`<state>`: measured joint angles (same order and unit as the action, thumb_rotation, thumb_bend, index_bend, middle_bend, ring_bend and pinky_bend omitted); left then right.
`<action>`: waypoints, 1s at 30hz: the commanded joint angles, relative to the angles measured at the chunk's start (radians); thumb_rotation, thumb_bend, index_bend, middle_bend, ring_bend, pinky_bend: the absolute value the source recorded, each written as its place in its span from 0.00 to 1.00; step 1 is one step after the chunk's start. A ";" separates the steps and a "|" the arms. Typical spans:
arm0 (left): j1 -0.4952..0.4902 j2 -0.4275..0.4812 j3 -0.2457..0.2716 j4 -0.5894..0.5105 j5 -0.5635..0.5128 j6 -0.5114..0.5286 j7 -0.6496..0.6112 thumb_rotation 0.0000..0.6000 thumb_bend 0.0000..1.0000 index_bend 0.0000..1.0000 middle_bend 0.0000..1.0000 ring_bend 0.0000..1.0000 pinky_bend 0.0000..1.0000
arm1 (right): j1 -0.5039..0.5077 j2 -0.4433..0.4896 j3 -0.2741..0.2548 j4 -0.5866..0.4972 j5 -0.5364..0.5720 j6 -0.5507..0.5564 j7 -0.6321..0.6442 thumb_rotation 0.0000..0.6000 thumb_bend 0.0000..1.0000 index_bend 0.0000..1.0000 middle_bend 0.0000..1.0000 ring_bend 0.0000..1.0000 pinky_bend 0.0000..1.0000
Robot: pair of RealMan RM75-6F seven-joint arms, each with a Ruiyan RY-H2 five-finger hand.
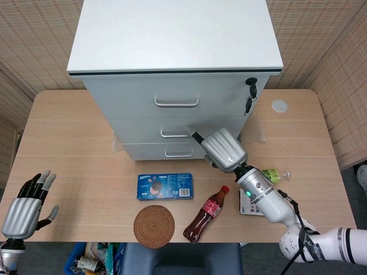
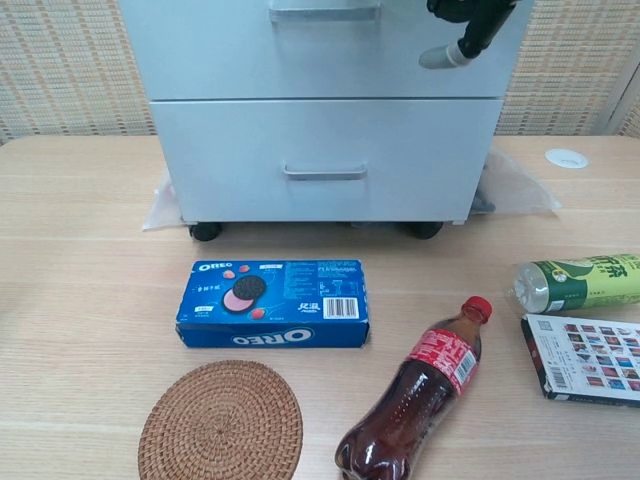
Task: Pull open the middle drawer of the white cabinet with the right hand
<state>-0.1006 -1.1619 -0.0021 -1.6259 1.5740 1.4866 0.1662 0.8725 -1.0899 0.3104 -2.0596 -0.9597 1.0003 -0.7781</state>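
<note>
One view from the head: right hand point(image 1: 224, 149) just right of the middle drawer's handle point(image 1: 175, 134), grip state unclear, handle lying left-right; left hand point(image 1: 26, 207) open, far off. From the chest: fingertip point(image 2: 437, 56) right of handle point(image 2: 324, 11).

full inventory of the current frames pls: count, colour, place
cabinet: 1, white, three drawers, back centre of table
keys: 1 set, black, in cabinet's top-right lock
Oreo box: 1, blue, in front of cabinet
coaster: 1, brown woven, front edge
cola bottle: 1, red cap, lying right of coaster
green bottle: 1, lying at right
booklet: 1, multicoloured, front right
table: 1, light wood
left hand: open, front-left edge
right hand: one finger out toward middle drawer handle
</note>
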 commanded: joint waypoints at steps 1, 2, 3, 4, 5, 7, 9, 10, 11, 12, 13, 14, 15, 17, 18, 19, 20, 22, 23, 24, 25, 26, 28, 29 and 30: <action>0.000 -0.001 0.000 0.001 0.000 -0.001 0.000 1.00 0.34 0.02 0.00 0.02 0.12 | 0.020 -0.004 -0.007 0.004 0.023 0.003 -0.012 1.00 0.28 0.12 0.87 0.90 0.92; 0.000 -0.001 0.000 0.001 0.000 -0.001 0.000 1.00 0.34 0.02 0.00 0.02 0.12 | 0.026 -0.005 -0.009 0.005 0.030 0.003 -0.014 1.00 0.28 0.12 0.87 0.90 0.92; 0.000 -0.001 0.001 0.001 -0.001 -0.001 0.000 1.00 0.34 0.02 0.00 0.02 0.12 | 0.032 -0.006 -0.011 0.007 0.038 0.003 -0.017 1.00 0.28 0.13 0.87 0.90 0.92; 0.000 -0.002 0.001 0.002 0.000 -0.002 -0.001 1.00 0.34 0.02 0.00 0.02 0.12 | 0.040 -0.007 -0.014 0.009 0.049 0.003 -0.020 1.00 0.28 0.14 0.87 0.90 0.92; 0.000 -0.002 0.001 0.002 0.000 -0.001 -0.001 1.00 0.34 0.02 0.00 0.02 0.12 | 0.046 -0.009 -0.015 0.010 0.056 0.004 -0.023 1.00 0.28 0.15 0.87 0.90 0.92; 0.000 -0.002 0.001 0.003 0.000 -0.001 -0.001 1.00 0.34 0.02 0.00 0.02 0.12 | 0.052 -0.010 -0.017 0.011 0.061 0.005 -0.024 1.00 0.28 0.17 0.87 0.90 0.92; 0.000 -0.003 0.002 0.005 -0.001 -0.002 -0.001 1.00 0.34 0.02 0.00 0.02 0.12 | 0.067 -0.016 -0.020 0.017 0.075 0.005 -0.027 1.00 0.28 0.19 0.87 0.90 0.92; 0.000 -0.003 0.001 0.005 -0.002 -0.002 -0.001 1.00 0.34 0.02 0.00 0.02 0.12 | 0.072 -0.019 -0.021 0.019 0.079 0.006 -0.027 1.00 0.28 0.19 0.87 0.90 0.92; 0.000 -0.004 0.001 0.006 -0.003 -0.001 -0.002 1.00 0.34 0.02 0.00 0.02 0.12 | 0.076 -0.021 -0.023 0.021 0.082 0.008 -0.027 1.00 0.28 0.20 0.87 0.90 0.92; 0.000 -0.003 0.001 0.006 -0.003 -0.002 -0.003 1.00 0.34 0.02 0.00 0.02 0.12 | 0.082 -0.023 -0.025 0.023 0.085 0.010 -0.027 1.00 0.28 0.20 0.87 0.90 0.92; 0.000 -0.003 0.001 0.006 -0.003 -0.002 -0.003 1.00 0.34 0.02 0.00 0.02 0.12 | 0.086 -0.024 -0.027 0.025 0.088 0.011 -0.028 1.00 0.28 0.20 0.87 0.90 0.92; 0.000 -0.004 0.001 0.007 -0.003 -0.002 -0.003 1.00 0.34 0.02 0.00 0.02 0.12 | 0.090 -0.025 -0.029 0.026 0.093 0.011 -0.028 1.00 0.28 0.20 0.87 0.90 0.92; 0.000 -0.004 0.001 0.008 -0.003 -0.002 -0.004 1.00 0.34 0.02 0.00 0.02 0.12 | 0.095 -0.027 -0.031 0.027 0.096 0.012 -0.027 1.00 0.28 0.20 0.87 0.90 0.92; 0.000 -0.004 0.002 0.008 -0.003 -0.003 -0.005 1.00 0.34 0.02 0.00 0.02 0.12 | 0.104 -0.030 -0.036 0.030 0.105 0.013 -0.029 1.00 0.28 0.20 0.87 0.90 0.92; 0.000 -0.005 0.002 0.009 -0.003 -0.003 -0.005 1.00 0.34 0.02 0.00 0.02 0.12 | 0.109 -0.031 -0.040 0.030 0.109 0.014 -0.030 1.00 0.28 0.20 0.87 0.90 0.92; 0.000 -0.005 0.002 0.009 -0.003 -0.002 -0.006 1.00 0.34 0.02 0.00 0.02 0.12 | 0.113 -0.032 -0.043 0.031 0.111 0.014 -0.031 1.00 0.28 0.20 0.87 0.90 0.92; 0.001 -0.005 0.002 0.010 -0.003 -0.002 -0.006 1.00 0.34 0.02 0.00 0.02 0.12 | 0.115 -0.032 -0.046 0.029 0.112 0.016 -0.032 1.00 0.28 0.20 0.87 0.90 0.92; 0.002 -0.006 0.002 0.011 -0.005 0.000 -0.007 1.00 0.34 0.02 0.00 0.02 0.12 | 0.118 -0.031 -0.055 0.024 0.109 0.021 -0.033 1.00 0.28 0.20 0.87 0.90 0.92; 0.002 -0.005 0.002 0.012 -0.006 0.000 -0.007 1.00 0.34 0.02 0.00 0.02 0.12 | 0.118 -0.030 -0.059 0.021 0.105 0.024 -0.033 1.00 0.28 0.20 0.87 0.90 0.92; 0.003 -0.005 0.002 0.012 -0.006 0.000 -0.007 1.00 0.34 0.02 0.00 0.02 0.12 | 0.118 -0.028 -0.063 0.018 0.102 0.027 -0.032 1.00 0.28 0.20 0.87 0.90 0.92; 0.003 -0.005 0.002 0.012 -0.007 -0.001 -0.007 1.00 0.34 0.02 0.00 0.02 0.12 | 0.117 -0.026 -0.069 0.014 0.098 0.030 -0.031 1.00 0.28 0.20 0.87 0.90 0.92; 0.002 -0.005 0.002 0.012 -0.007 -0.001 -0.006 1.00 0.34 0.02 0.00 0.02 0.12 | 0.116 -0.024 -0.074 0.012 0.095 0.032 -0.031 1.00 0.28 0.20 0.87 0.90 0.92; 0.001 -0.005 0.003 0.012 -0.006 -0.003 -0.005 1.00 0.34 0.02 0.00 0.02 0.12 | 0.114 -0.017 -0.085 0.004 0.091 0.037 -0.035 1.00 0.28 0.20 0.87 0.90 0.92; 0.001 -0.006 0.003 0.012 -0.006 -0.004 -0.004 1.00 0.34 0.02 0.00 0.02 0.12 | 0.114 -0.015 -0.090 0.000 0.088 0.039 -0.036 1.00 0.28 0.20 0.87 0.90 0.92; 0.000 -0.006 0.002 0.011 -0.006 -0.006 -0.003 1.00 0.34 0.02 0.00 0.02 0.12 | 0.113 -0.013 -0.095 -0.004 0.084 0.042 -0.037 1.00 0.28 0.20 0.87 0.90 0.92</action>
<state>-0.1011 -1.1679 0.0003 -1.6150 1.5677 1.4804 0.1629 0.9866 -1.1053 0.2188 -2.0606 -0.8725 1.0400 -0.8136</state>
